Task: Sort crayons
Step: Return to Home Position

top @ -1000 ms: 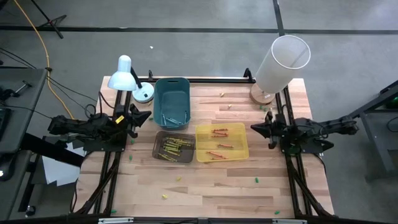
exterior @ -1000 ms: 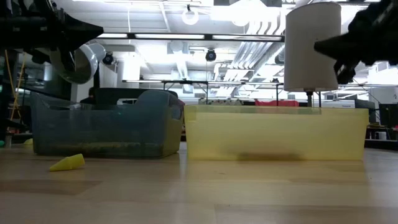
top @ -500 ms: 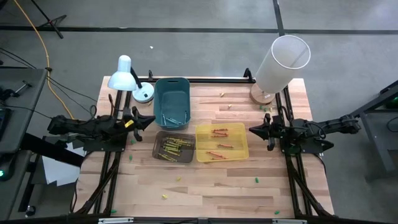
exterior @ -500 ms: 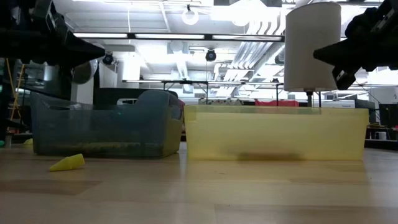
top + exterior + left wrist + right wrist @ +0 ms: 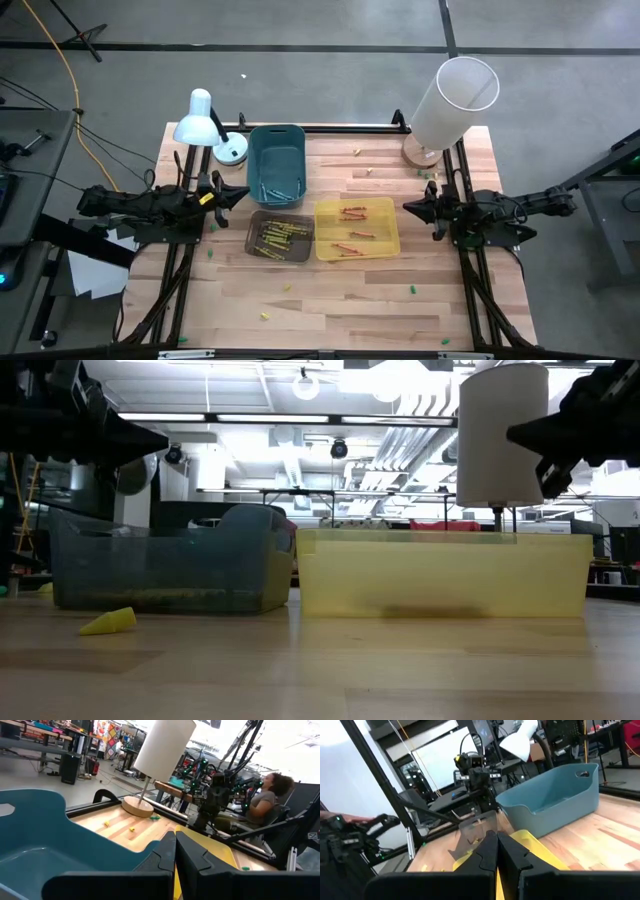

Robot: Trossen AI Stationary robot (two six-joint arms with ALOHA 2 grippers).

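Three bins sit side by side mid-table. Blue crayons (image 5: 272, 190) lie in the blue bin (image 5: 293, 140). Yellow crayons (image 5: 283, 236) lie in the dark clear bin (image 5: 252, 238). Red and orange crayons (image 5: 355, 228) lie in the yellow bin (image 5: 392, 238). My left gripper (image 5: 243, 189) hovers level at the table's left edge, beside the blue bin, shut and empty. My right gripper (image 5: 404, 207) hovers level at the right edge, just right of the yellow bin, shut and empty. In the wrist views, both pairs of fingers, left (image 5: 175, 850) and right (image 5: 497, 845), are closed together.
A white desk lamp (image 5: 205, 120) stands at the far left corner and a tall white cylinder on a wooden base (image 5: 452, 100) at the far right. Small yellow bits (image 5: 265, 316) and green bits (image 5: 410, 290) lie scattered on the wooden table (image 5: 340, 310). A person sits beyond the table (image 5: 265, 795).
My left gripper has tipped downward to level and sunk a little beside the blue bin, staying shut. The bins and crayons have kept their places.
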